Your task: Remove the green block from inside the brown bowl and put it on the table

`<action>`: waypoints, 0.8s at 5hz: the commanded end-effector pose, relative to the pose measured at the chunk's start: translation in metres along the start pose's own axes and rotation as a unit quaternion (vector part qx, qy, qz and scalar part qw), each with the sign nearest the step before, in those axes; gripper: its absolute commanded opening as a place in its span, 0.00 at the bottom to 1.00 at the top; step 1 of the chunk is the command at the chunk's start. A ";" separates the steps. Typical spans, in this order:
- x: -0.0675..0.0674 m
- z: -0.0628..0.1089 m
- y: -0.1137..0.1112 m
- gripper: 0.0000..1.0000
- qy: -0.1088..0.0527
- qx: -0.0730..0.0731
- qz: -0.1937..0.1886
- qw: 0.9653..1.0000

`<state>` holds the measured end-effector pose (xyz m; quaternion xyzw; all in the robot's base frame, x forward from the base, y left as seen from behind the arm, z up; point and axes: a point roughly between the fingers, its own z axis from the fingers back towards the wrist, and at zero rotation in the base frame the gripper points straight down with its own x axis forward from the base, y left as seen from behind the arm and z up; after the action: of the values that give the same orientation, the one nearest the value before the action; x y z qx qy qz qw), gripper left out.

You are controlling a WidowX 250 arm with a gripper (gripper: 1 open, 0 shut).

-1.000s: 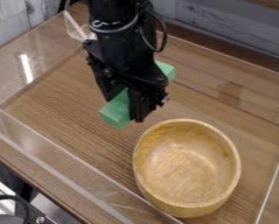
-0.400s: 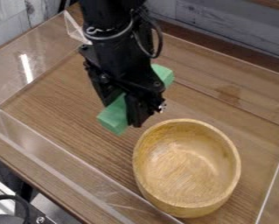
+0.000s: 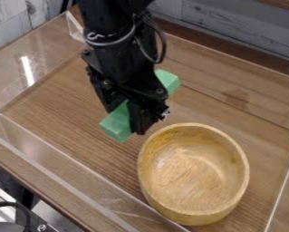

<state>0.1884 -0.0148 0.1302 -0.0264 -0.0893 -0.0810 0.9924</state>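
We are seeing the jaws closed on the green block (image 3: 137,106), gripping it across its middle, with one green end showing at the lower left of the black fingers (image 3: 143,116) and the other at the upper right. The gripper (image 3: 130,111) is pointing steeply downward, and the block is lying slanted in it, its lower-left end sitting at or just above the counter (image 3: 62,100); we cannot tell whether it is touching the surface.

The block is outside the brown bowl (image 3: 195,172), up and to the left of the bowl's rim and near it. The bowl is standing upright on the counter toward the lower right of the view, and its interior is showing only bare wood grain.

The black arm (image 3: 110,36) is rising from the gripper toward the top of the view, with cables running along it. Clear acrylic walls (image 3: 62,177) are edging the dark wood-grain counter along the near side and the left side.
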 end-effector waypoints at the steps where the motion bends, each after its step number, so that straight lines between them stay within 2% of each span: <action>1: 0.004 0.006 0.003 0.00 -0.019 0.002 -0.001 1.000; 3: 0.003 0.004 0.009 0.00 -0.022 0.002 -0.001 1.000; 4: 0.001 -0.002 0.020 0.00 -0.022 0.005 0.004 1.000</action>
<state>0.1890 0.0038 0.1222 -0.0262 -0.0990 -0.0738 0.9920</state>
